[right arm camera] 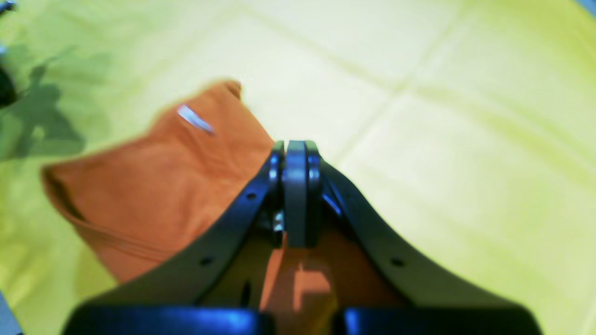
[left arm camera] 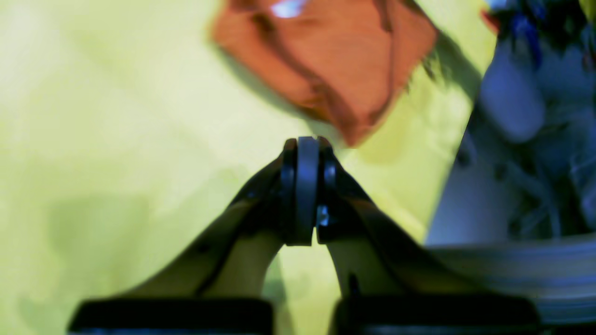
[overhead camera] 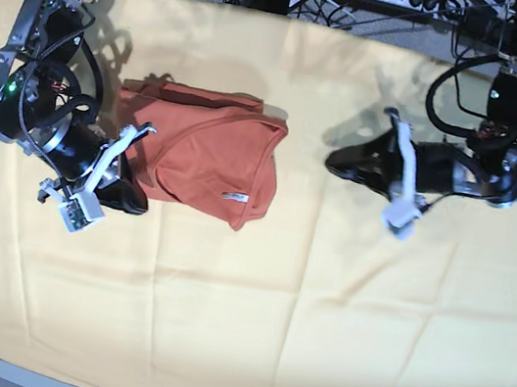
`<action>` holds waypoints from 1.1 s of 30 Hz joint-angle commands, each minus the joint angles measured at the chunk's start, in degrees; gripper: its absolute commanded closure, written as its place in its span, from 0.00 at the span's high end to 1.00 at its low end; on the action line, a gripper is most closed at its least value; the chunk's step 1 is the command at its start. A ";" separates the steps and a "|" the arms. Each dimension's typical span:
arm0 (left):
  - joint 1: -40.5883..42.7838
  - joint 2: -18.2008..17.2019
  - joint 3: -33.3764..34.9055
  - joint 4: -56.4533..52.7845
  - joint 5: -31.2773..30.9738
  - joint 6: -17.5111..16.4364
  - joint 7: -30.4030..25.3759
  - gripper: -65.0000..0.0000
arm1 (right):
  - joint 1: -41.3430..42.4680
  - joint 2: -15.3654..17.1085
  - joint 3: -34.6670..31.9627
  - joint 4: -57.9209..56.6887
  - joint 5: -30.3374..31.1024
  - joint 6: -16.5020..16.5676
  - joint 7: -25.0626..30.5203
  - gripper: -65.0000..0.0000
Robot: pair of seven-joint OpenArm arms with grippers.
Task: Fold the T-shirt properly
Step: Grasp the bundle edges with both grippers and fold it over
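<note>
The rust-orange T-shirt point(overhead camera: 207, 158) lies folded on the pale yellow cloth point(overhead camera: 265, 334) covering the bench, its small white tag point(overhead camera: 232, 196) showing. The right gripper point(right arm camera: 295, 153) is clenched empty just beside the shirt's edge. The left gripper point(left arm camera: 307, 149) is likewise clenched on nothing, well apart from the shirt.

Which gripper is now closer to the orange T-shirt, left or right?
Right. The right gripper sits at the T-shirt's edge; the left gripper stays apart, across bare yellow cloth.
</note>
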 commanded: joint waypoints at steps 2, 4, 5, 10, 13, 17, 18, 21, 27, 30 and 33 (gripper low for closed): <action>-0.90 -0.48 3.30 5.03 1.38 -0.49 -2.34 0.00 | 2.89 2.08 -0.76 -1.33 1.14 0.08 1.55 0.00; -0.90 -0.35 7.21 8.26 4.85 -0.49 -4.66 0.00 | 4.37 3.80 -1.57 -3.82 1.05 0.08 1.44 0.00; -0.90 -0.20 9.14 9.27 7.08 -0.49 -6.08 0.00 | 5.11 4.57 -1.99 -5.27 1.03 0.08 1.44 0.00; -1.86 1.70 18.99 9.81 18.73 -0.49 -12.52 0.00 | 9.66 7.80 -5.57 -13.40 1.14 0.08 1.44 0.00; -1.99 3.19 23.76 9.77 26.03 -0.49 -16.24 0.00 | 11.93 8.63 -8.92 -16.81 0.15 0.08 1.49 0.00; -1.99 5.90 27.52 9.77 32.57 -0.49 -19.63 0.00 | 13.64 8.94 -12.11 -17.84 -1.95 0.08 1.75 0.00; -2.01 6.80 28.20 9.53 33.97 -0.49 -19.65 0.00 | 13.77 9.05 -12.79 -18.25 -2.01 0.08 1.73 0.00; -2.05 8.55 28.65 7.04 36.61 -0.49 -21.84 0.00 | 14.16 9.05 -14.91 -20.09 -2.05 0.08 1.79 0.00; -5.16 10.58 28.68 0.31 38.10 -0.49 -23.91 0.00 | 14.25 9.35 -18.23 -21.53 -6.91 0.08 4.13 0.00; -7.13 11.76 28.72 -3.65 38.03 -0.49 -23.91 0.00 | 14.19 9.40 -19.91 -22.23 -7.82 0.08 4.02 0.00; -8.48 12.35 28.72 -7.06 37.38 -0.49 -23.89 0.00 | 14.19 9.99 -21.59 -22.93 -7.78 0.08 3.04 0.00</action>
